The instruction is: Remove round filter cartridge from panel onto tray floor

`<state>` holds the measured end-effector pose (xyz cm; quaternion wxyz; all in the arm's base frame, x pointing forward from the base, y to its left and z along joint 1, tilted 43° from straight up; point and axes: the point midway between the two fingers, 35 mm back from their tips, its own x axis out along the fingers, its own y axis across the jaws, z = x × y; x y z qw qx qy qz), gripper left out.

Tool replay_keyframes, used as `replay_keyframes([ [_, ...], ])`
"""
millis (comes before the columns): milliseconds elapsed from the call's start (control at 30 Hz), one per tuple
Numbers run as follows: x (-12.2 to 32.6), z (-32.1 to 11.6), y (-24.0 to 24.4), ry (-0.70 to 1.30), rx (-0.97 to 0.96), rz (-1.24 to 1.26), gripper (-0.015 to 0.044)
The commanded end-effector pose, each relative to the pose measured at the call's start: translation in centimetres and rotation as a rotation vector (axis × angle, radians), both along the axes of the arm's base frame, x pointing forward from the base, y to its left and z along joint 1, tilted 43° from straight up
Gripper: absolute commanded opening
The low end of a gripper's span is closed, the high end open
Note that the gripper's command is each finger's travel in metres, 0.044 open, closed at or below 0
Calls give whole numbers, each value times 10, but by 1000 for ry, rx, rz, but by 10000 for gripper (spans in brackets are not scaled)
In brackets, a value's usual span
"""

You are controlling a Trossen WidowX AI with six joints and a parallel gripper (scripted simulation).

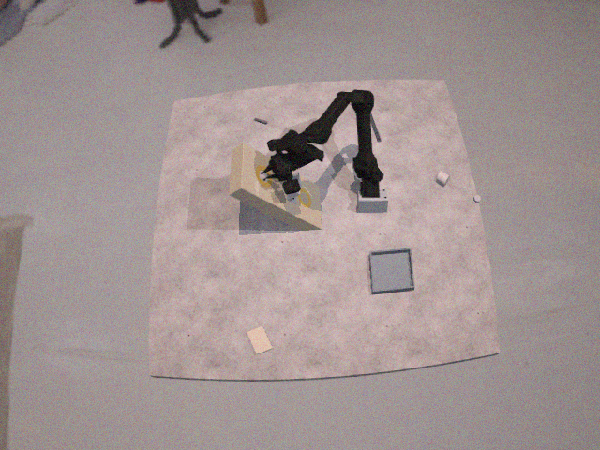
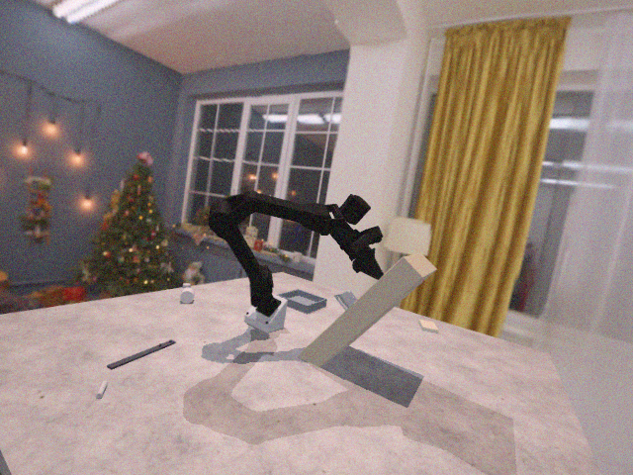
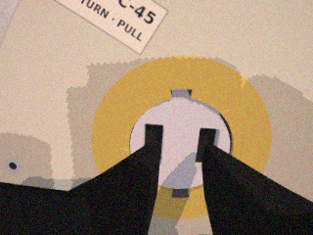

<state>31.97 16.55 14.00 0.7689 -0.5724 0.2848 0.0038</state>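
The tilted beige service panel (image 1: pixel 235 169) (image 2: pixel 365 312) (image 3: pixel 36 108) holds the round white cartridge (image 3: pixel 180 115) inside a yellow ring (image 3: pixel 110 127). The cartridge face sits in its opening, with two dark slots left and right and ring notches above and below. My gripper (image 1: pixel 264 176) (image 3: pixel 182 153) is partly open, with a gap between its narrow fingertips and nothing held there. In the wrist view the fingertips overlap the lower parts of the two slots; whether they are inside cannot be told. The panel hides the tips in the exterior view. The grey tray (image 1: pixel 372 274) (image 2: pixel 302 305) is empty.
A second yellow ring (image 1: pixel 304 197) is lower on the panel. A printed label (image 3: pixel 142 29) is near the cartridge. A dark bar (image 1: pixel 376 127) (image 2: pixel 141 354), a white cylinder (image 1: pixel 442 178) (image 2: pixel 187 295) and a beige card (image 1: pixel 260 339) (image 2: pixel 428 326) lie around the table.
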Motion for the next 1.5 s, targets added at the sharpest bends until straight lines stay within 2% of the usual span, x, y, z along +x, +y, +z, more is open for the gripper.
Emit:
replay_keyframes([
  [0,1,-2,0,7,-3,3,89],
  [1467,7,-4,-2,7,-3,3,89],
])
